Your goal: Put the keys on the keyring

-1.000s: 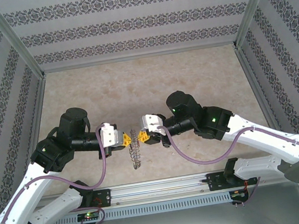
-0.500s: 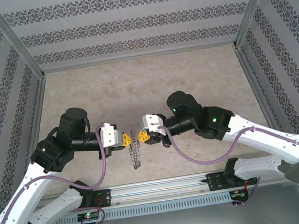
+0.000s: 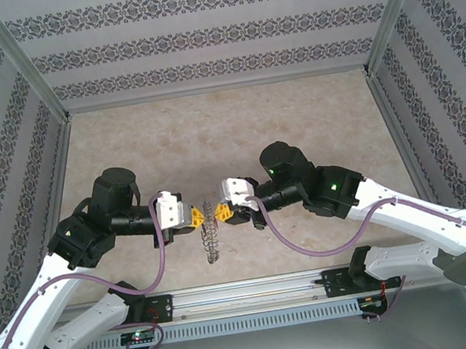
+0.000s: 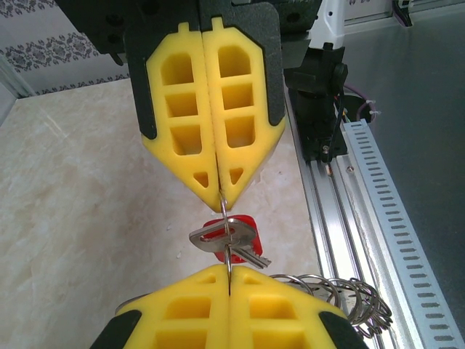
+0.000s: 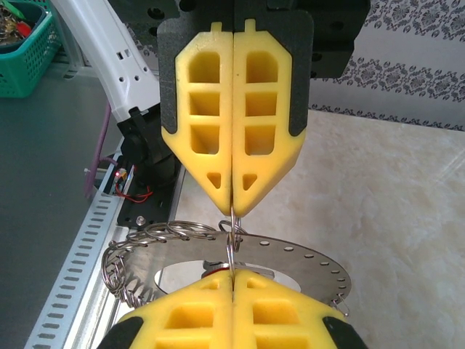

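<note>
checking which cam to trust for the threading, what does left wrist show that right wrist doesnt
Left wrist, not right wrist: a clear look at the keys, a red tag and a silver blade, hanging on a thin wire loop.
Right wrist, not left wrist: the keyring as a flat grey plate with rim holes and a wide centre hole, and a green basket at the far left.
Both: the left pincer and right pincer tip to tip, each shut on its own wire loop, with the coil of rings beside them.
</note>
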{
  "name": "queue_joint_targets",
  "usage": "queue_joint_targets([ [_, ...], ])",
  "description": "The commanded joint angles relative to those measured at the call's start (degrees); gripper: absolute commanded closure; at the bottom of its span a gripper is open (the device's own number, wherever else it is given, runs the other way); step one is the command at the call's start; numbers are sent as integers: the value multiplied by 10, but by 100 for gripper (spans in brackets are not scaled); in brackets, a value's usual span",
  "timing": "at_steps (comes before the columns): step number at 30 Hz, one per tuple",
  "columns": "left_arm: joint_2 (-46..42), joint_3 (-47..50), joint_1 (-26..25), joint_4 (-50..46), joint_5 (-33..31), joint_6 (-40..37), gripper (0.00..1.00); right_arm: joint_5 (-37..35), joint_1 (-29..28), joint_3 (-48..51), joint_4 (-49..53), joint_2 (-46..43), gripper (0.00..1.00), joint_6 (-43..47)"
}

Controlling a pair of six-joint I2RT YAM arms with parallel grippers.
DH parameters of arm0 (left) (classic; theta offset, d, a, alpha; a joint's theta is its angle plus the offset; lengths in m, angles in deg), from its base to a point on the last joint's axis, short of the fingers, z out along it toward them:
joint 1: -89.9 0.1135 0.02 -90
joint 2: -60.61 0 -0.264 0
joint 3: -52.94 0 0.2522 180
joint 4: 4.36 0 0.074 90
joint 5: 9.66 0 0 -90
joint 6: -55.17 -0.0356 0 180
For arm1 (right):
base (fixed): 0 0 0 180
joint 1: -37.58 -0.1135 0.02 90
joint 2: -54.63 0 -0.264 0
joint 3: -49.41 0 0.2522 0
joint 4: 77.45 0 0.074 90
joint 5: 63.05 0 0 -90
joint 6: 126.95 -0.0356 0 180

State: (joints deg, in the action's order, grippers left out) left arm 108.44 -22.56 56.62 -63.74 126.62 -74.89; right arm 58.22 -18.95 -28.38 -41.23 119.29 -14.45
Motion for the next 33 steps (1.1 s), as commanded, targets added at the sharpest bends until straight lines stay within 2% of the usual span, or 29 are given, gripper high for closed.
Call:
queue_joint_targets([
  [1,-10,-8,5,23,21,2,100,-4,-7,-14,-15,2,100,3],
  [33,-11,-8,6,24,19,3,100,13,-7,-23,-18,15,100,5],
])
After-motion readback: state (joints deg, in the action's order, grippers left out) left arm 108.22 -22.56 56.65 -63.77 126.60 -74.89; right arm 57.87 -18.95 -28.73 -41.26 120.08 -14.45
